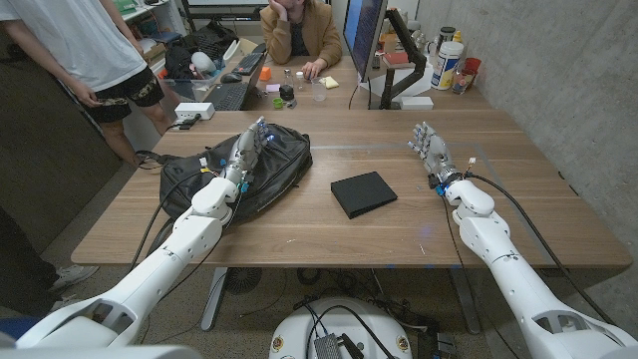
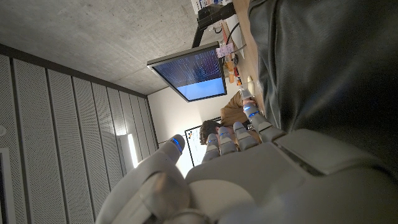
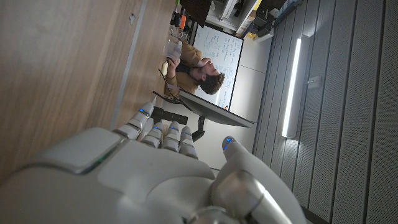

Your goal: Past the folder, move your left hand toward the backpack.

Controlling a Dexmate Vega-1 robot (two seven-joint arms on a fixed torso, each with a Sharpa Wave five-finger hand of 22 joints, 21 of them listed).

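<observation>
The left hand point(image 1: 247, 147) lies over the black backpack point(image 1: 274, 170), fingers extended, gripping nothing; the bag's long axis runs crosswise beneath it. The black folder point(image 1: 363, 192) lies beside, corner-on. The right hand point(image 1: 430, 152) stands apart, fingers spread.

Left hand point(image 1: 247, 150) extended forward, fingers apart, right hand point(image 1: 430, 150) upright, fingers apart

Black backpack point(image 1: 274, 165) slumped left, flat black folder point(image 1: 363, 192) mid-table
</observation>
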